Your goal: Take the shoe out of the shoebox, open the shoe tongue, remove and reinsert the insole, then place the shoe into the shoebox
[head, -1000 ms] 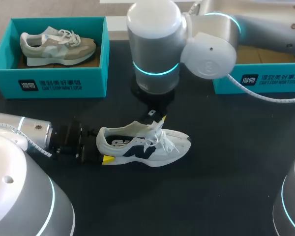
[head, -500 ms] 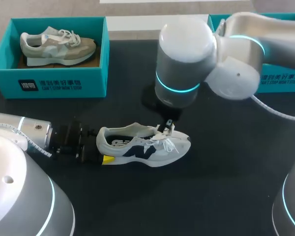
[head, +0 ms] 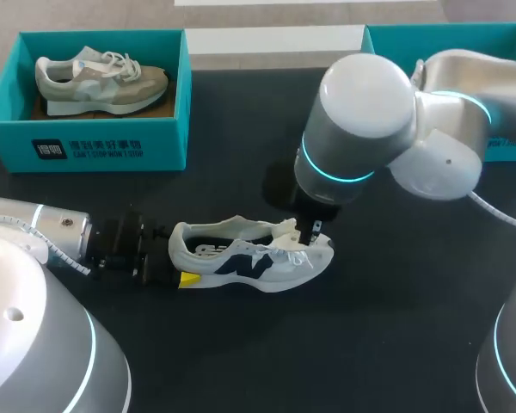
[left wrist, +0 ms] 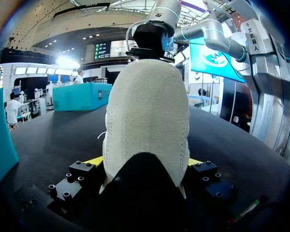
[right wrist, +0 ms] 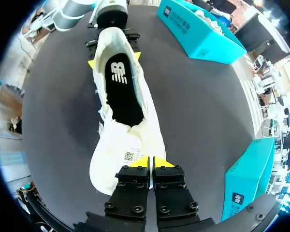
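Note:
A white and navy shoe (head: 241, 258) lies on its sole on the black table, toe to the right. My left gripper (head: 179, 263) holds its heel (left wrist: 147, 121), with a yellow tip pressed against each side. My right gripper (head: 314, 231) stands over the laces, shut on the white tongue (right wrist: 130, 153), which is folded forward toward the toe. In the right wrist view the yellow tips of that gripper (right wrist: 149, 162) meet at the tongue's edge. The shoe's mouth is wide open and shows the black insole (right wrist: 118, 82) with a white logo.
A teal shoebox (head: 86, 142) with a beige shoe (head: 99, 79) inside stands at the back left. A second teal box (head: 413, 39) stands at the back right, partly hidden behind my right arm. Bare black table lies in front of the shoe.
My right arm has swung to the right and drawn the tongue forward over the toe, opening the shoe's mouth. The left arm and the shoe's heel have stayed put.

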Available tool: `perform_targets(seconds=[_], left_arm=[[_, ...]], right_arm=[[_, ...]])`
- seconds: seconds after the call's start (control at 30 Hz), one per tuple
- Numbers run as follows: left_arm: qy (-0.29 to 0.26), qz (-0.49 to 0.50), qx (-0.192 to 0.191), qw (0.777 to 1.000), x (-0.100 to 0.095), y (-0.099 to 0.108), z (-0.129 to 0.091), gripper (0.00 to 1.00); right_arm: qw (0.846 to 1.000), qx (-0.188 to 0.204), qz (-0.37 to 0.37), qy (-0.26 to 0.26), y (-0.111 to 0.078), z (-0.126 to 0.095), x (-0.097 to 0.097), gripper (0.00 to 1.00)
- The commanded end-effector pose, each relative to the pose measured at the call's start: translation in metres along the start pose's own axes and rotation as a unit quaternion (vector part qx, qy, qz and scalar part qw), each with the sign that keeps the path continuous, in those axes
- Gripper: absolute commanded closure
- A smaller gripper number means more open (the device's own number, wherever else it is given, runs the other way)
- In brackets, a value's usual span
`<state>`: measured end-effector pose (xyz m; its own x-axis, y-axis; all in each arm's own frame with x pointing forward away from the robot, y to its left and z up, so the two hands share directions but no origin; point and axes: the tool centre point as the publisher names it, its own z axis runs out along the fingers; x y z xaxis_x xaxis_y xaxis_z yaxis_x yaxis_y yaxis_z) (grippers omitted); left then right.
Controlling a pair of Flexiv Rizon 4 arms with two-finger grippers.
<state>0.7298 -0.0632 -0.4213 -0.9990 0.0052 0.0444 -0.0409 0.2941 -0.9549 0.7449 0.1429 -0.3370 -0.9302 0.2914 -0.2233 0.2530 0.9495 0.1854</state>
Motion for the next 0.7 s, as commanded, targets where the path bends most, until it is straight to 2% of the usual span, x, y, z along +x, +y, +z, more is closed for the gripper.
perform_targets(seconds=[0.03,0.3,0.33,0.4,0.43,0.47,0.5,0.7], left_arm=[[0.001,0.0,-0.001,1.0,-0.002,0.007,0.003,1.0],[0.001,0.0,-0.001,1.0,-0.002,0.007,0.003,1.0],[0.001,0.0,-0.001,1.0,-0.002,0.007,0.003,1.0],[0.001,0.0,-0.001,1.0,-0.002,0.007,0.003,1.0],[0.001,0.0,-0.001,1.0,-0.002,0.007,0.003,1.0],[0.001,0.0,-0.001,1.0,-0.002,0.007,0.003,1.0],[0.001,0.0,-0.001,1.0,-0.002,0.007,0.003,1.0],[0.001,0.0,-0.001,1.0,-0.002,0.007,0.003,1.0]], right_arm=[[1.0,-0.017,-0.002,-0.004,-0.01,0.014,0.004,1.0],[1.0,0.003,0.006,-0.014,-0.022,0.026,0.001,1.0],[1.0,0.003,0.006,-0.014,-0.022,0.026,0.0,0.95],[1.0,0.01,0.009,-0.02,-0.022,0.025,-0.001,0.62],[1.0,0.012,0.011,-0.021,-0.023,0.025,-0.002,0.54],[0.999,0.016,0.015,-0.027,-0.023,0.024,-0.003,0.35],[0.999,0.018,0.019,-0.031,-0.023,0.023,-0.004,0.02],[0.998,0.018,0.04,-0.048,-0.02,0.011,-0.008,0.0]])
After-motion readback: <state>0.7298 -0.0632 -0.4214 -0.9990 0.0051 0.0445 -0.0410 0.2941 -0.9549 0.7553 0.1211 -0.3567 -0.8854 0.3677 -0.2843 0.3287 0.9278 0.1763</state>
